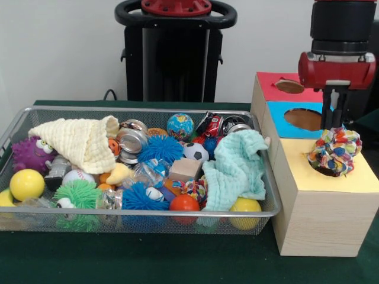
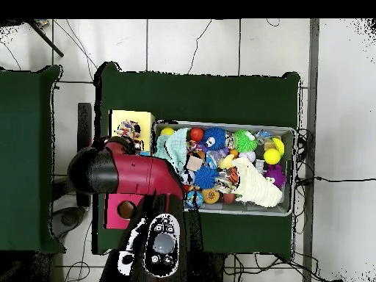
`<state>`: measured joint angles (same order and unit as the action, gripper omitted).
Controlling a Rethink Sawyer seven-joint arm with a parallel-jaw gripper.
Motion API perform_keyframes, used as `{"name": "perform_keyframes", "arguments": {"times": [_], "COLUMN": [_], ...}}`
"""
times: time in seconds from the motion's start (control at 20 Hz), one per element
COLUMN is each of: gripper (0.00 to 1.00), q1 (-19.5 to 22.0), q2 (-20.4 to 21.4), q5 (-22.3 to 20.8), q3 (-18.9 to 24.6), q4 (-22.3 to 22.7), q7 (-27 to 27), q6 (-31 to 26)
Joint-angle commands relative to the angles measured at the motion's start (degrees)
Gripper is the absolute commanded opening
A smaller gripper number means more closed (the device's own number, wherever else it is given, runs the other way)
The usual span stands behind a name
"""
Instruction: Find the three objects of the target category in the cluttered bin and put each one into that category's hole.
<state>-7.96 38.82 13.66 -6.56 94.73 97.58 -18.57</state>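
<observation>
The wire-mesh bin (image 1: 18,121) stands packed with toys beside the yellow-topped box (image 1: 355,177). The gripper (image 1: 335,127) holds a rope ball (image 1: 334,151) at that box's hole; its fingers are closed. Another rope ball (image 1: 194,189) lies in the bin.

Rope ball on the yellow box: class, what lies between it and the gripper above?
Nothing: in the front view, the gripper holds the rope ball, its fingers touching it.
</observation>
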Motion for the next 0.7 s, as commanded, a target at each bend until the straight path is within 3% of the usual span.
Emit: {"name": "perform_keyframes", "arguments": {"times": [0.05,0.4,0.7], "gripper": [0.0,0.0,0.0], "q1": [1.48,1.1,0.65], "q2": [2.53,1.78,1.23], "q5": [-0.16,-0.81,-0.81], "q3": [4.5,4.54,3.33], "q4": [4.84,4.72,3.78], "q7": [7.05,6.88,8.38], "q6": [-7.86,-9.17,-6.25]}}
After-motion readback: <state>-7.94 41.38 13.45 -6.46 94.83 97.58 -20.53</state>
